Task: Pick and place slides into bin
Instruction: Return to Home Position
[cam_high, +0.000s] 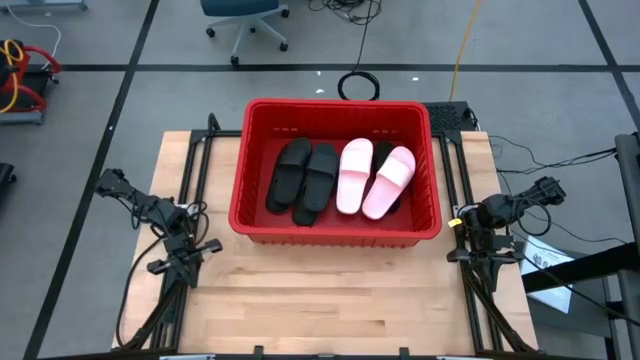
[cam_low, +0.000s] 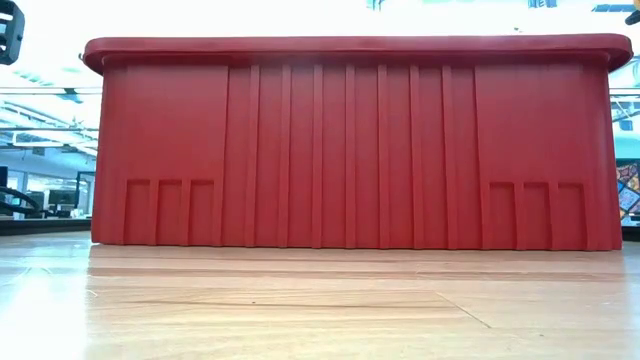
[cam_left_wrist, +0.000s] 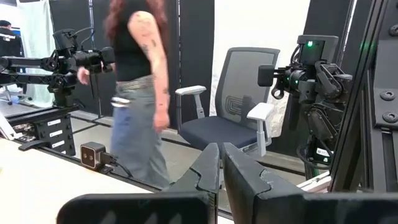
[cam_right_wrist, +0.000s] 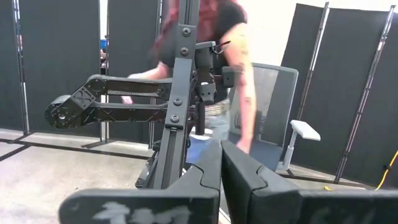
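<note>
The red bin (cam_high: 336, 228) stands on the far half of the wooden table and fills the low view (cam_low: 350, 150). Inside it, a pair of black slides (cam_high: 302, 178) lies on the floor on the left. A pale pink pair (cam_high: 375, 178) lies on the right, with something dark showing under the right pink one. My left gripper (cam_high: 108, 182) is drawn back over the table's left side, shut and holding nothing (cam_left_wrist: 221, 163). My right gripper (cam_high: 552, 187) is drawn back over the right side, also shut and holding nothing (cam_right_wrist: 221, 155).
Bare wooden table top (cam_high: 330, 290) runs from the bin to the near edge. Beyond the table a person (cam_left_wrist: 140, 93) walks past an office chair (cam_left_wrist: 230, 118). Dark partition screens and another arm's frame (cam_right_wrist: 177, 106) stand in the room.
</note>
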